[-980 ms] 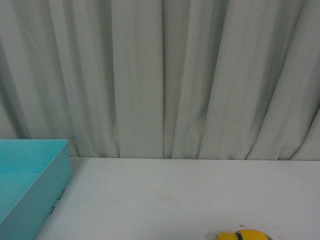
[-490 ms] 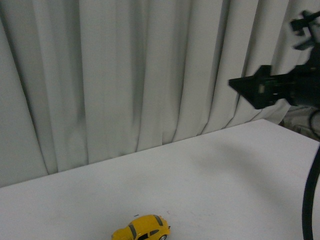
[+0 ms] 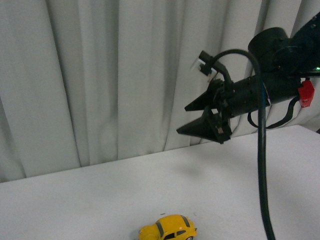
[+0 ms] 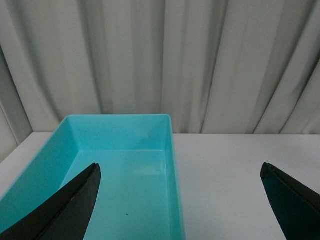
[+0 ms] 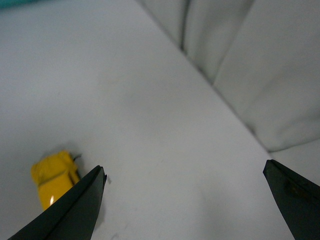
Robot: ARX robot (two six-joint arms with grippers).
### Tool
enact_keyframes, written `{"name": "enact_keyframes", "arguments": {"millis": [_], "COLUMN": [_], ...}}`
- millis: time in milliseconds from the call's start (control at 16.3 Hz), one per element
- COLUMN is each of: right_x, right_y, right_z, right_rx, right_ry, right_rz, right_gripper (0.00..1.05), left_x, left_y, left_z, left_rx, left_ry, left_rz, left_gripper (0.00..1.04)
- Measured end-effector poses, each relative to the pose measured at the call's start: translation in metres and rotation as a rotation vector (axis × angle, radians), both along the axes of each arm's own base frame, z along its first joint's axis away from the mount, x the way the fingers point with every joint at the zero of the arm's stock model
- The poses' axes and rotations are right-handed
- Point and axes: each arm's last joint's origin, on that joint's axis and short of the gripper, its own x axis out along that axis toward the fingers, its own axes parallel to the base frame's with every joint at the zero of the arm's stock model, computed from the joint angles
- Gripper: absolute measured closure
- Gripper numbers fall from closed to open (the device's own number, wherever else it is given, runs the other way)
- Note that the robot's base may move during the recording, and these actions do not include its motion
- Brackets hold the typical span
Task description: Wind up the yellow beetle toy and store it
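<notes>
Plainly, the right gripper (image 3: 181, 120) is released: its two dark triangular fingers stand well apart, one above the other in the front view, with only pale curtain (image 3: 100, 75) showing in the gap between them. It hangs in the air, clear of the white table (image 3: 90, 200), its tips pointing toward the robot's left.

Below those tips, and well apart from them, the yellow beetle toy (image 3: 168, 228) sits on its wheels on the table. From the right wrist view the toy lies just outside one finger, near its tip and not between the two; what fills the gap there is bare table surface and, beyond it, the folds of the curtain. No finger touches the toy.

Behind the right jaws the black arm runs back to a thick round joint. A black cable (image 3: 261, 165) loops over the gripper body and drops straight down past it, and a red connector (image 3: 306, 93) sits on the arm further back.

Likewise the left gripper (image 4: 180, 167) is released, its fingers spread wide with a broad gap. Ahead of these jaws stands the teal bin (image 4: 120, 135), a long open rectangular box resting on the table. It lies ahead of one finger, and its near long wall runs up through the middle of the gap. The other half of the gap shows white table. Past the bin and the table edge, the same curtain hangs in vertical folds.
</notes>
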Motion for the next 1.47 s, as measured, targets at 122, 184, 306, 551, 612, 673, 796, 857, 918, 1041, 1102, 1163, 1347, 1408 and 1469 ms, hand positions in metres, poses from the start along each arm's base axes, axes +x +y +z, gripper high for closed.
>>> {"name": "enact_keyframes", "arguments": {"millis": [122, 184, 306, 551, 612, 673, 796, 857, 918, 1041, 1102, 1163, 1347, 1408, 1469], "right_x": [-0.002, -0.009, -0.017, -0.013, -0.011, -0.010, -0.010, -0.011, -0.013, -0.016, -0.019, -0.020, -0.019, -0.018, -0.018], "right_y": [0.009, 0.020, 0.038, 0.060, 0.063, 0.065, 0.071, 0.076, 0.078, 0.082, 0.081, 0.081, 0.080, 0.081, 0.082], "right_z": [-0.016, -0.027, -0.043, -0.052, -0.055, -0.058, -0.070, -0.075, -0.078, -0.085, -0.098, -0.102, -0.110, -0.114, -0.117], "right_rx": [-0.145, -0.210, -0.285, -0.361, -0.376, -0.383, -0.382, -0.376, -0.371, -0.359, -0.379, -0.374, -0.369, -0.363, -0.359], "right_ry": [0.078, 0.126, 0.178, 0.104, 0.104, 0.116, 0.157, 0.175, 0.190, 0.220, 0.261, 0.272, 0.281, 0.284, 0.291], "right_rz": [0.175, 0.300, 0.483, 0.597, 0.594, 0.587, 0.564, 0.549, 0.535, 0.504, 0.477, 0.472, 0.459, 0.461, 0.457], "right_gripper": [0.07, 0.07, 0.07, 0.07, 0.07, 0.07, 0.07, 0.07, 0.07, 0.07, 0.07, 0.07, 0.07, 0.07, 0.07], "left_x": [0.000, 0.000, 0.000, 0.000, 0.000, 0.000, 0.000, 0.000, 0.000, 0.000, 0.000, 0.000, 0.000, 0.000, 0.000], "left_y": [0.000, 0.000, 0.000, 0.000, 0.000, 0.000, 0.000, 0.000, 0.000, 0.000, 0.000, 0.000, 0.000, 0.000, 0.000], "left_z": [0.000, 0.000, 0.000, 0.000, 0.000, 0.000, 0.000, 0.000, 0.000, 0.000, 0.000, 0.000, 0.000, 0.000, 0.000], "left_rx": [0.000, 0.000, 0.000, 0.000, 0.000, 0.000, 0.000, 0.000, 0.000, 0.000, 0.000, 0.000, 0.000, 0.000, 0.000], "left_ry": [0.000, 0.000, 0.000, 0.000, 0.000, 0.000, 0.000, 0.000, 0.000, 0.000, 0.000, 0.000, 0.000, 0.000, 0.000], "left_rz": [0.000, 0.000, 0.000, 0.000, 0.000, 0.000, 0.000, 0.000, 0.000, 0.000, 0.000, 0.000, 0.000, 0.000, 0.000], "left_gripper": [0.07, 0.07, 0.07, 0.07, 0.07, 0.07, 0.07, 0.07, 0.07, 0.07, 0.07, 0.07, 0.07, 0.07, 0.07]}}
